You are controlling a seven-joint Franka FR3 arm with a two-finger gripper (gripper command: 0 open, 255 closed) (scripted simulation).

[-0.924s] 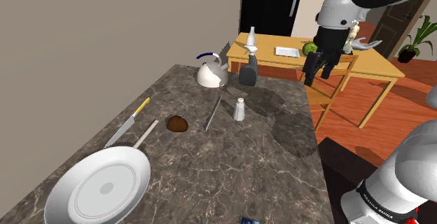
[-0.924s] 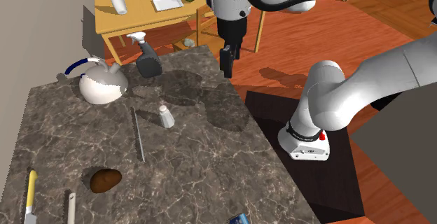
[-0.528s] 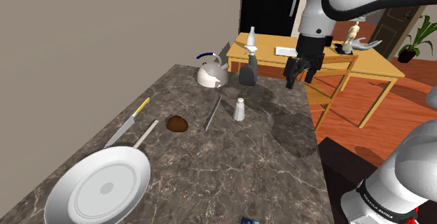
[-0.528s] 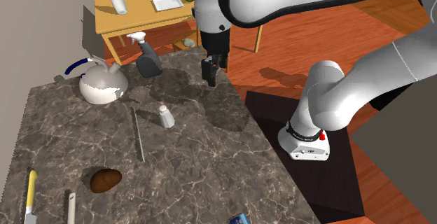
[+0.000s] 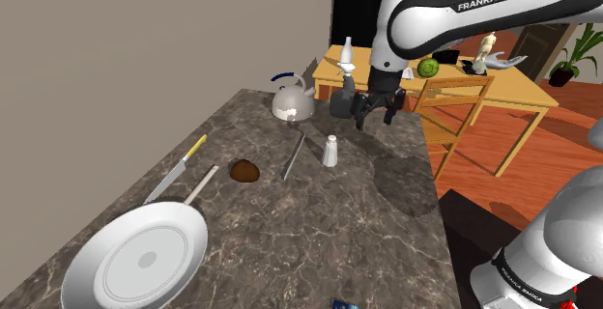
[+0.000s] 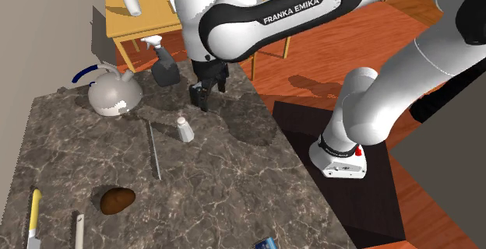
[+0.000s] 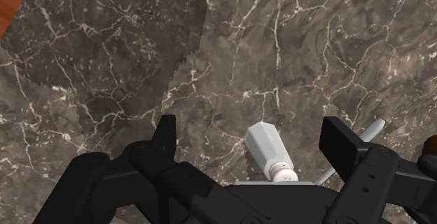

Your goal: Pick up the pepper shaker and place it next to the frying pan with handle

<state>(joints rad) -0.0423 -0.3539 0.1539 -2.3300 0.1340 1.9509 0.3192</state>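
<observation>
The pepper shaker (image 5: 330, 150) is a small pale grey bottle with a white cap, standing upright on the dark marble counter (image 5: 319, 230). My black gripper (image 5: 375, 119) hangs open above the counter, a little beyond the shaker and apart from it. In the second exterior view the gripper (image 6: 201, 99) is just behind the shaker (image 6: 184, 129). Seen from the wrist, the shaker (image 7: 269, 151) stands below and between the spread fingers of the gripper (image 7: 253, 138), untouched. The frying pan (image 5: 135, 257), white with a pale handle, lies at the counter's near end in the shoulder view.
To the left of the gripper stand a white kettle (image 5: 290, 102) and a dark spray bottle (image 5: 343, 97). A grey rod (image 5: 294, 155), a brown lump (image 5: 244, 170) and a yellow-handled knife (image 5: 176, 170) lie between shaker and pan. A wooden table (image 5: 502, 80) stands beyond the counter.
The arm has swung to the shoulder view's left and come down, from over the counter's far edge to just behind the shaker. The fingers stayed open. Nothing on the counter moved.
</observation>
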